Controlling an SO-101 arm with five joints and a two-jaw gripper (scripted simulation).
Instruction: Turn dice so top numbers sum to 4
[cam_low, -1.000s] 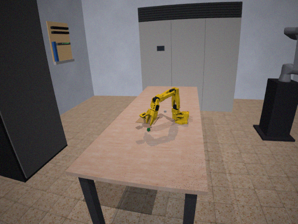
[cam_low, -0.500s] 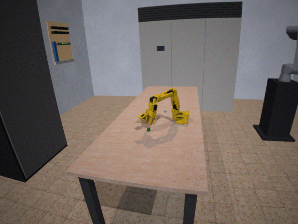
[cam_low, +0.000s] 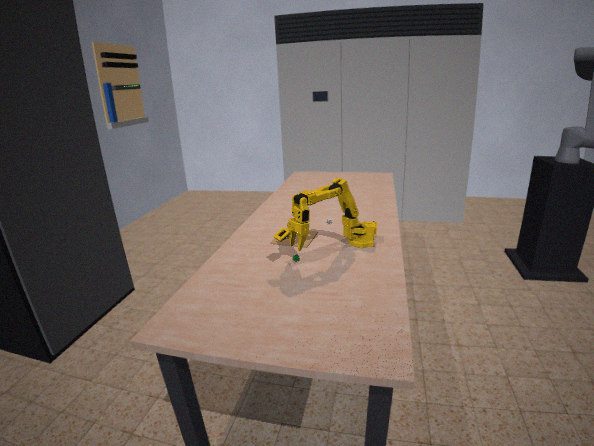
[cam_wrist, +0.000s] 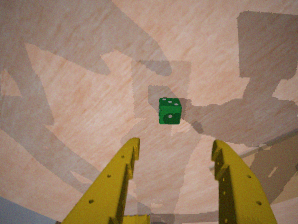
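Note:
A small green die (cam_low: pixel 296 258) (cam_wrist: pixel 170 110) lies on the bare table top, in front of the mat and off it. In the wrist view one of its faces shows one pip and the face beside it shows three. My yellow gripper (cam_low: pixel 300 247) (cam_wrist: pixel 176 144) hangs above the table just behind the die, fingers apart with nothing between them. The thin tan mat (cam_low: pixel 312 236) lies flat under the gripper and is partly hidden by it. A small grey die (cam_low: pixel 328 221) lies on the table behind the mat. I cannot see a third die.
The arm's yellow base (cam_low: pixel 362 233) stands on the right side of the table (cam_low: pixel 280 325). A grey cabinet (cam_low: pixel 375 125) stands behind the table, a dark block (cam_low: pixel 45 200) to the left, and a black pedestal (cam_low: pixel 555 220) to the right.

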